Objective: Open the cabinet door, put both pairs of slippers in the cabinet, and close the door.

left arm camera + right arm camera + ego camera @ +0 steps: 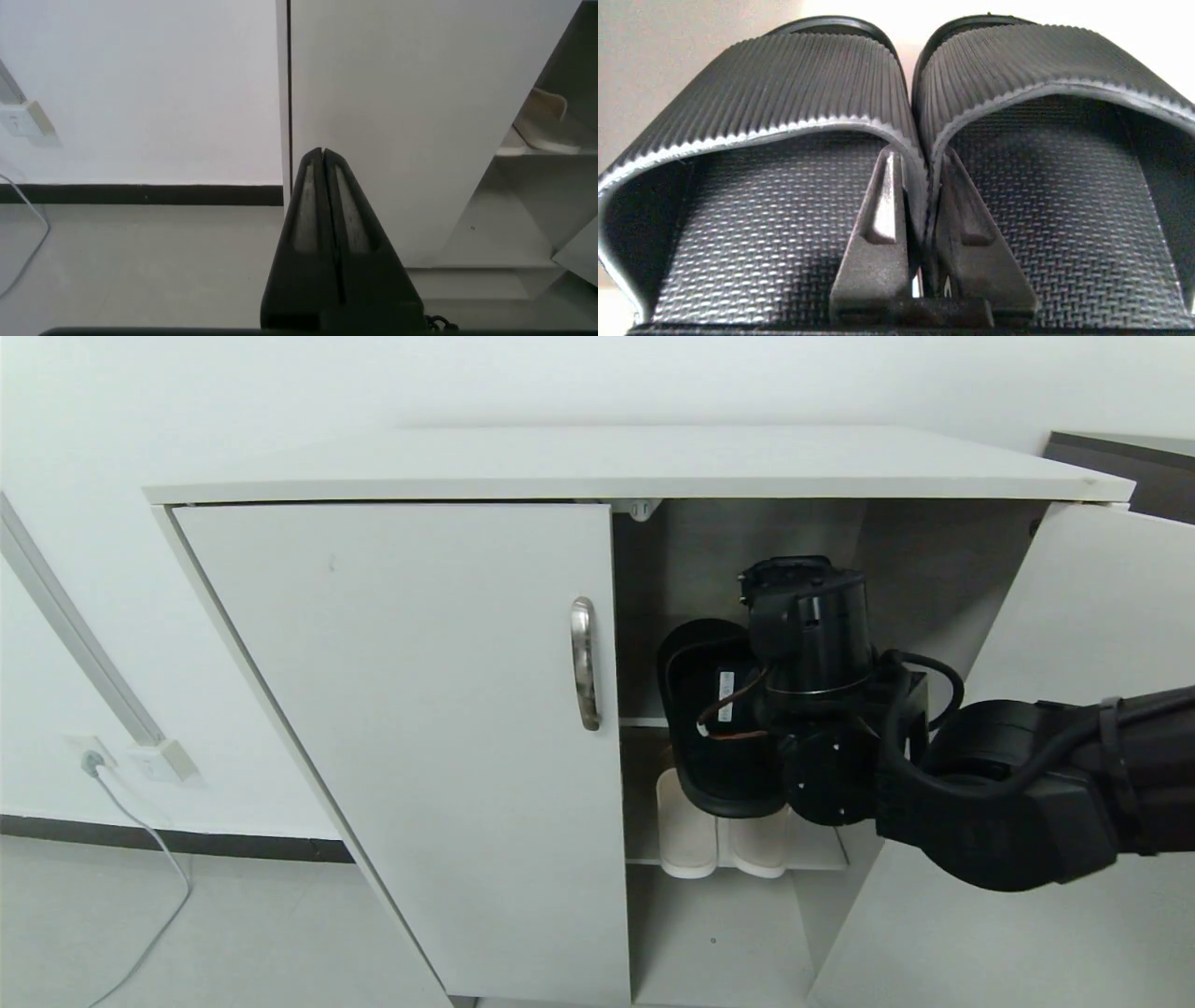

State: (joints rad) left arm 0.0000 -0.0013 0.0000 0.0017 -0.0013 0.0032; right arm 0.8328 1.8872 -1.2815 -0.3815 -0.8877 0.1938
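Pair of black ribbed rubber slippers (803, 103), seen close in the right wrist view: right gripper (920, 168) pinches their two adjoining straps together. Head view places them tilted upright inside the white panelled cabinet (597, 462), right door (1074, 616) open. Smooth white slippers (691, 840) lie on the shelf beneath. Left wrist view: left gripper (322, 163) pressed together, near the closed left door (402, 93).

Ribbed straps and diamond-textured footbeds on black slippers (813, 103); white slippers (719, 840); white cabinet (392, 709), interior seemingly grey in shadow; silver handle (583, 663).
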